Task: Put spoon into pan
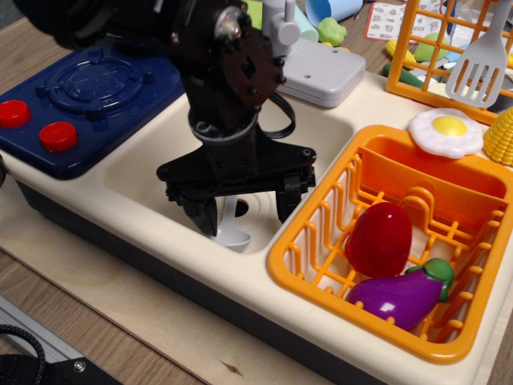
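- At the far left we see two red knobs (36,124) on the dark blue stove (104,96), which sits beside the cream sink (152,172).
- The whole toy unit rests on a wooden tabletop (48,297).
- We see the black gripper (243,210) low inside the sink, its jaws spread wide, one on each side of the spoon (228,228).
- Only the spoon's pale neck and round bowl show, lying on the sink floor by the drain; the arm hides its handle, and the jaws grip nothing.
- We cannot see the pan; the arm covers the back left corner.
- A grey box (325,74) sits behind the sink.
- To the right, the orange rack (313,257) holds a red piece (378,239) and a purple eggplant (401,295).
- Beyond the rack lie a fried egg (446,131) and corn (501,136), with a grey spatula (481,60) standing in a basket (417,80).
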`<action>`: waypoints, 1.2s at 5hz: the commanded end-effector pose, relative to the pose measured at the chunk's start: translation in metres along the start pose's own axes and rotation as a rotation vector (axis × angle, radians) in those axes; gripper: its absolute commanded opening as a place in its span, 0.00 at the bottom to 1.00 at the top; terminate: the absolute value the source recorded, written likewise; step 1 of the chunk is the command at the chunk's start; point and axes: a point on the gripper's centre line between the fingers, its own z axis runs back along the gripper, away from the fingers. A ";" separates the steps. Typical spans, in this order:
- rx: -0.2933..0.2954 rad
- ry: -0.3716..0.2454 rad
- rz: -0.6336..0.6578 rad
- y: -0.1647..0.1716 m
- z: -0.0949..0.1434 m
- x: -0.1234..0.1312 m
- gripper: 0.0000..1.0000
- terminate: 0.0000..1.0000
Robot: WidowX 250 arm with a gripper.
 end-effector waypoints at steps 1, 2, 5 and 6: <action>0.029 -0.039 0.012 0.009 -0.018 0.002 1.00 0.00; 0.045 -0.015 0.048 0.009 -0.021 0.003 0.00 0.00; 0.165 0.021 0.057 0.001 0.042 0.005 0.00 0.00; 0.242 0.026 0.068 0.004 0.074 0.004 0.00 0.00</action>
